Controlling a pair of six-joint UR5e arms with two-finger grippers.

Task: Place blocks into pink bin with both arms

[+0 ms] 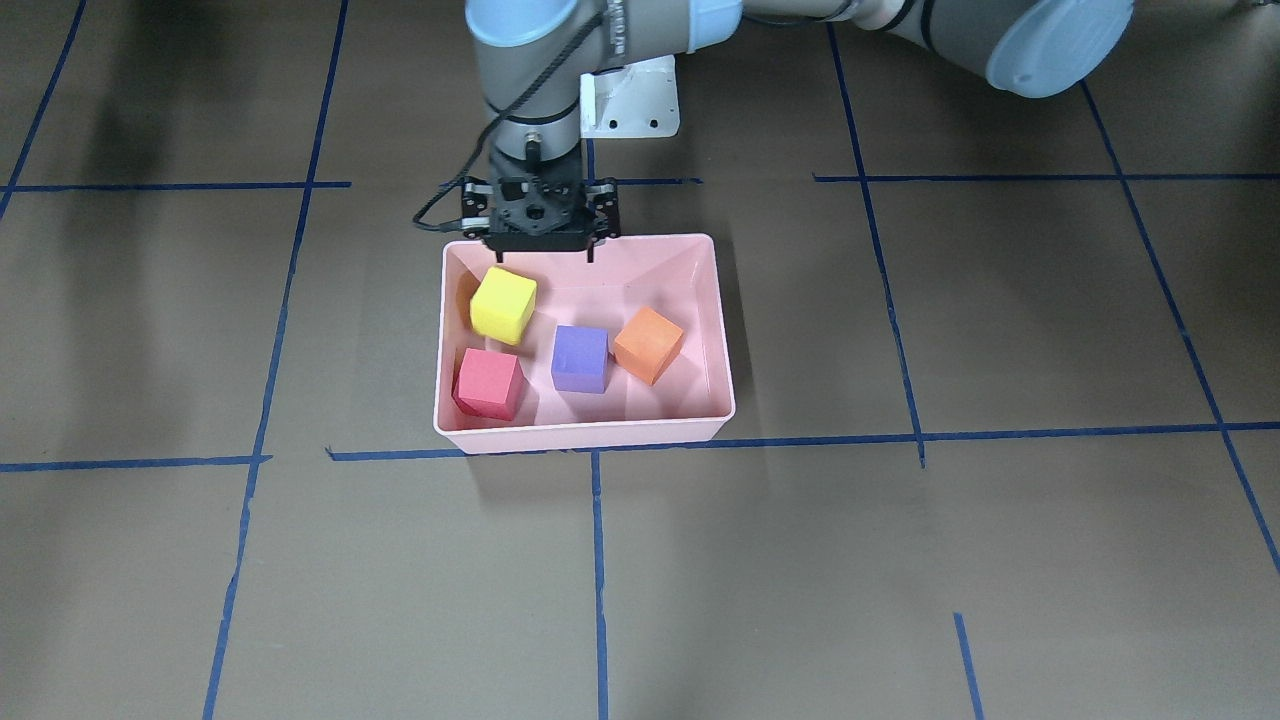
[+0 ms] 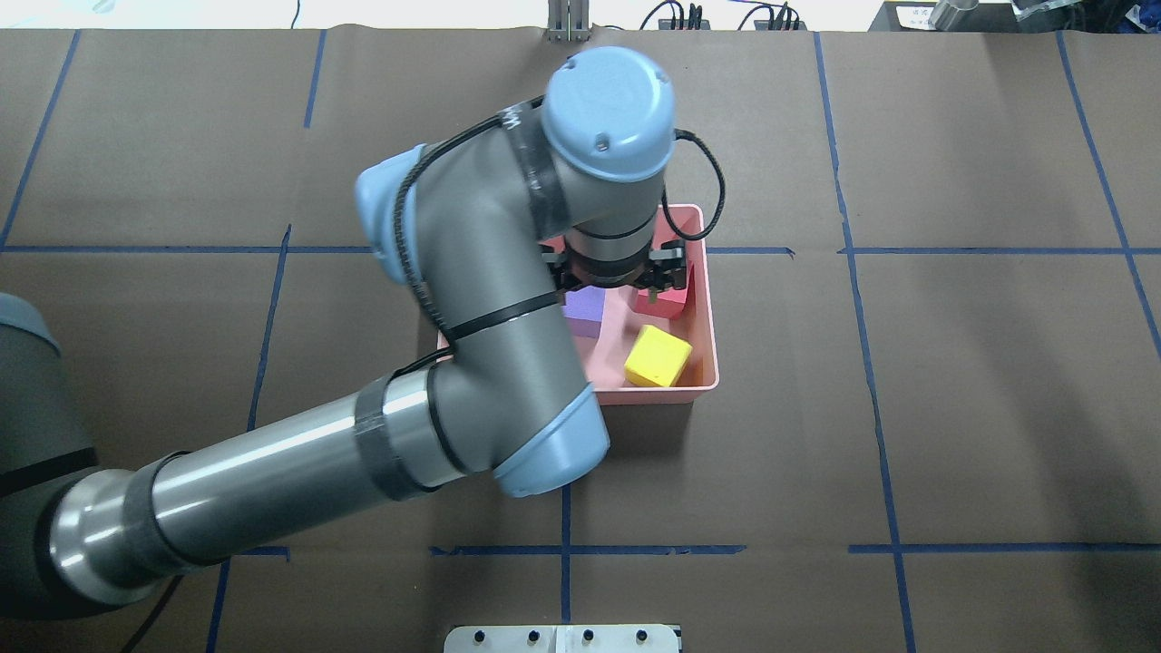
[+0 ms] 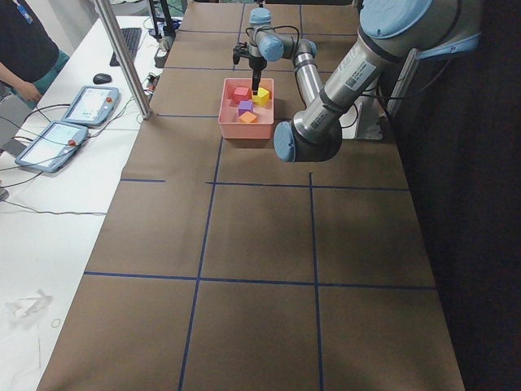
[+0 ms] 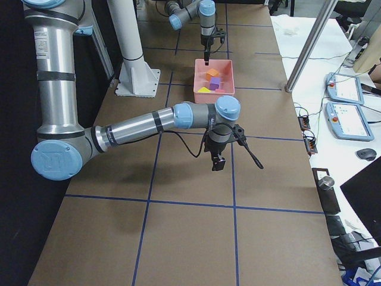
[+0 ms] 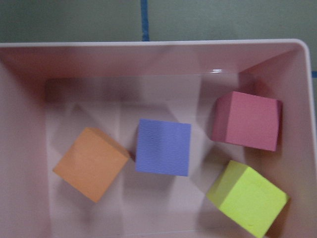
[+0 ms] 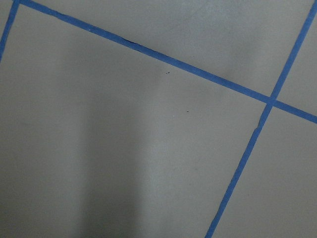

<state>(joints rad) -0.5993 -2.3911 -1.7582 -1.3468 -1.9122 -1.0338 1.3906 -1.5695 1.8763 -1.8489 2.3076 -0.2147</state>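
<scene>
The pink bin stands mid-table and holds all four blocks: yellow-green, red, purple and orange. The yellow-green one sits tilted near the bin's robot-side wall. My left gripper hangs open and empty over that wall, to one side of the yellow-green block. The left wrist view looks down into the bin at the orange, purple, red and yellow-green blocks. My right gripper shows only in the exterior right view, over bare table away from the bin; it is open.
The white pedestal base stands just behind the bin. The left arm's elbow covers the bin's left part in the overhead view. Blue tape lines cross the brown table. A side bench with tablets and a metal pole borders the table.
</scene>
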